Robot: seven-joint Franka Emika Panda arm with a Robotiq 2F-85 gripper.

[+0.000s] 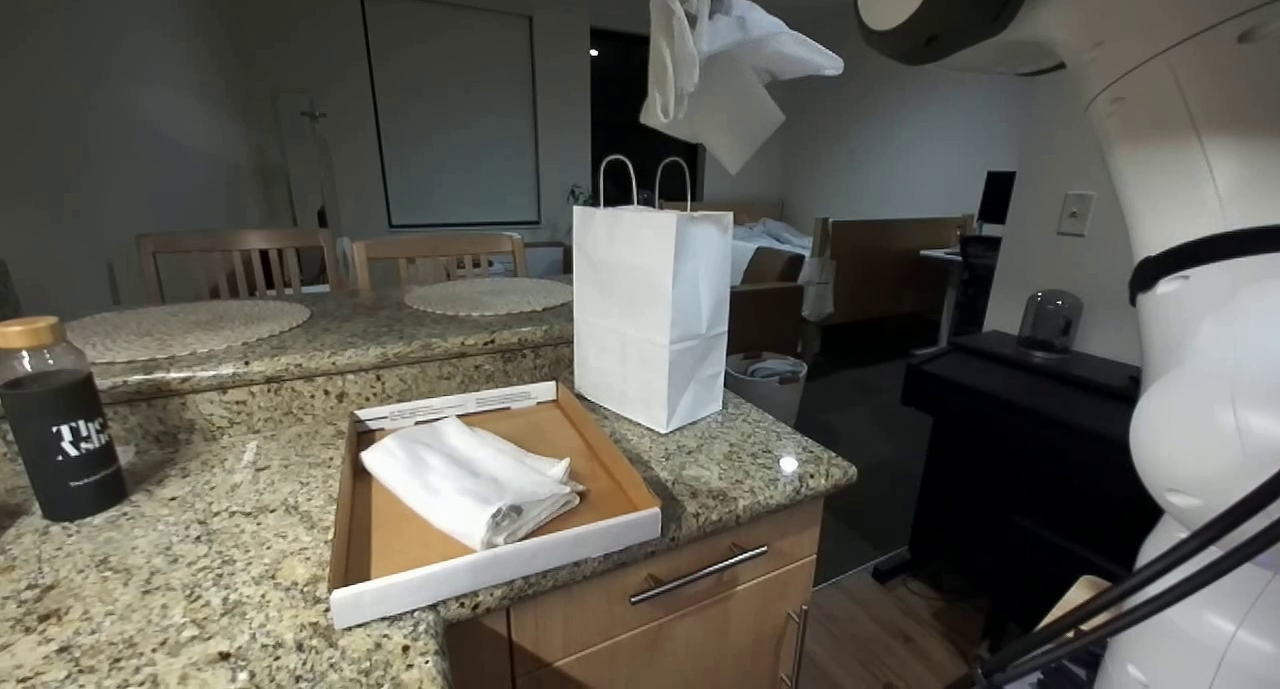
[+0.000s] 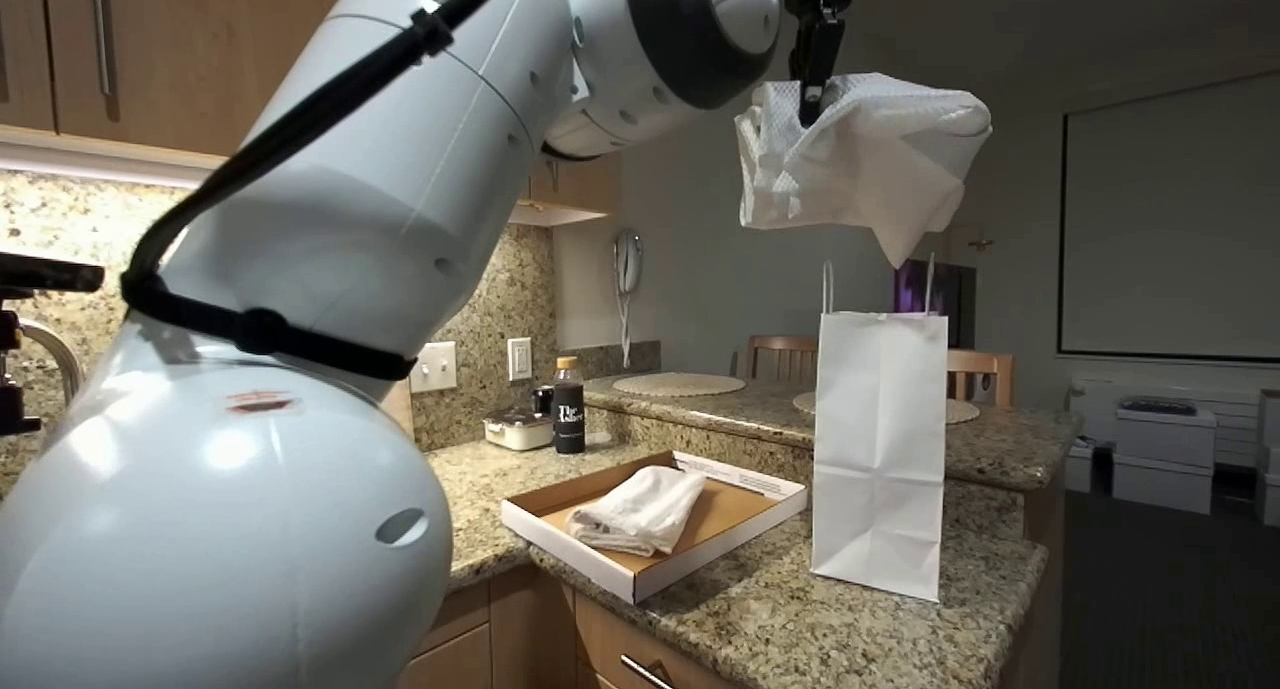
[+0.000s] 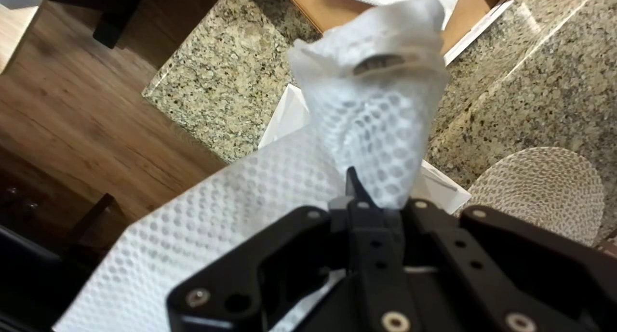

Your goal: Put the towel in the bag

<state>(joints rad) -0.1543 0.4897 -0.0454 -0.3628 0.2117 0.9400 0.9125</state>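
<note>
My gripper (image 2: 812,109) is shut on a white textured towel (image 2: 890,159), which hangs folded with one corner pointing down. The held towel also shows in an exterior view (image 1: 735,79) and fills much of the wrist view (image 3: 381,125), with the gripper's fingers (image 3: 378,197) pinching it. The white paper bag (image 1: 640,309) stands upright below the towel, its two handles up; it shows in an exterior view too (image 2: 880,449). The towel is above the handles, apart from the bag. In the wrist view the towel hides most of the bag (image 3: 441,190), including its opening.
A shallow cardboard tray (image 1: 500,569) beside the bag holds another folded white towel (image 1: 470,479). A dark bottle (image 1: 75,449) stands on the granite counter. A raised ledge with woven placemats (image 1: 490,296) lies behind. The bag stands near the counter's end edge.
</note>
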